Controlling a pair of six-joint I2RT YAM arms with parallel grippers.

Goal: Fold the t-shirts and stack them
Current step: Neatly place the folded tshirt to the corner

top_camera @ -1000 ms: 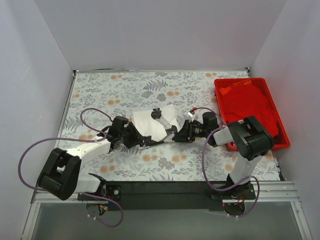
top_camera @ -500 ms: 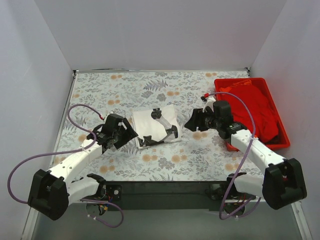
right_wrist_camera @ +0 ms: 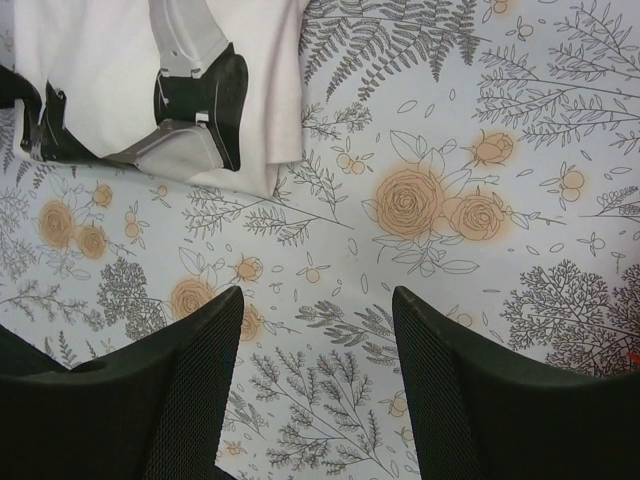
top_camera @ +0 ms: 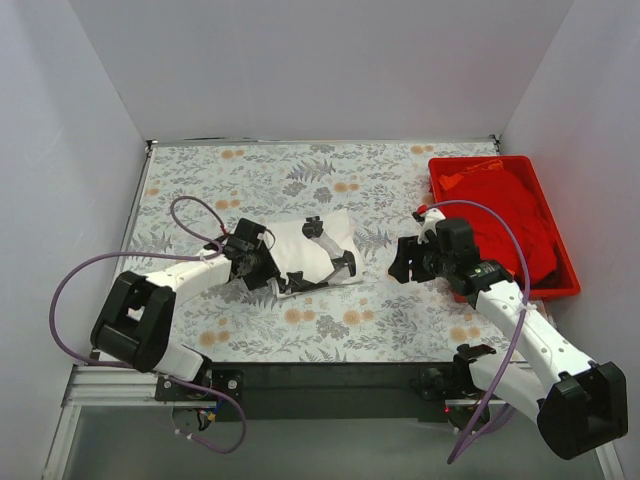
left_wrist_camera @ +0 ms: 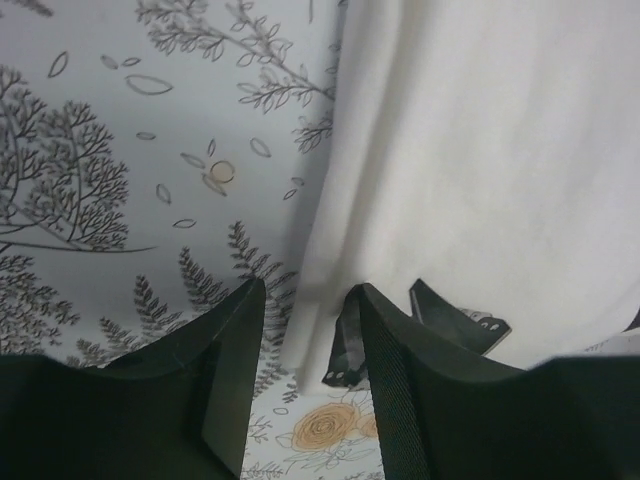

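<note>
The white t-shirt (top_camera: 300, 243) lies folded on the tablecloth at mid-table, a black and grey print on its near part. My left gripper (top_camera: 264, 272) is open at the shirt's near left edge; in the left wrist view the gripper (left_wrist_camera: 305, 305) has the white shirt's (left_wrist_camera: 480, 150) edge lying between its fingers (left_wrist_camera: 228, 380). My right gripper (top_camera: 401, 262) is open and empty over bare tablecloth right of the shirt; the right wrist view shows the gripper (right_wrist_camera: 316, 300) and the shirt (right_wrist_camera: 110, 70) at top left. The red t-shirt (top_camera: 500, 212) lies crumpled in the tray.
The red plastic tray (top_camera: 478, 160) stands at the right edge of the table. The floral grey tablecloth (top_camera: 250, 170) covers the table. White walls close in the left, back and right. Purple cables loop off both arms.
Both grippers left the white shirt's near edge and drew apart. The left gripper has since come back to the shirt's left edge. The right gripper has shifted slightly nearer and rightwards.
</note>
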